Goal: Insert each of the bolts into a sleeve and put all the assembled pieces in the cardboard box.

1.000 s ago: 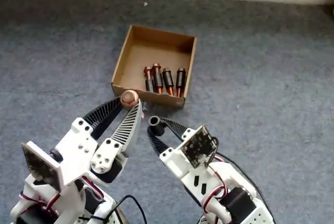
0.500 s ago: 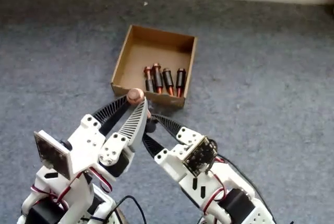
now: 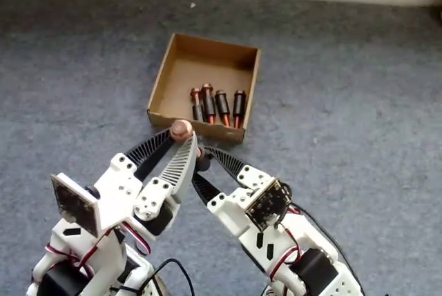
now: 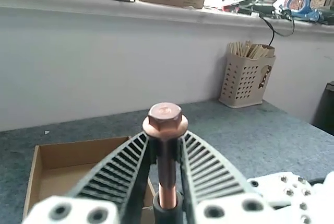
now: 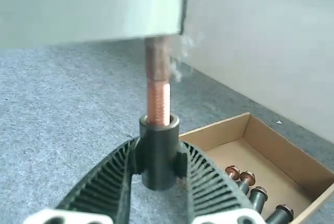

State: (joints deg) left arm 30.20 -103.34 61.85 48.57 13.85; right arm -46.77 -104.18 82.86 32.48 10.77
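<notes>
Bolt (image 4: 166, 174) gripped by its shank in the closed left claw (image 4: 165, 145), flanged hexagonal head up and clear above the fingertips, threaded end down. Long axis upright, close to plumb by the look of both wrist views.

Directly beneath, black sleeve (image 5: 158, 153) clamped around its body in the closed right claw (image 5: 158, 157), bore facing up, long axis likewise upright and seemingly in line with the bolt's. Threaded tip just inside the sleeve's mouth; depth within hidden by the sleeve wall. Most of the copper shank bare above the rim.

Probably mid-insertion, then: remaining travel straight down along the shared axis, or sleeve straight up, with no sideways drift. Any tilt between the two axes likely to bind the thread against the rim.

Seen from above, both parts held aloft over the grey tabletop (image 3: 345, 68), just short of the near wall of the cardboard box (image 3: 160, 75). Box beyond both claws, away from the arms. Left claw's tip nearest its near wall, right claw just behind and slightly to the right, so either arm within easy reach for the drop, by this reckoning.

Four assembled pieces (image 3: 221, 106) lying side by side inside, by the near wall, long axes running from near wall toward far wall.
</notes>
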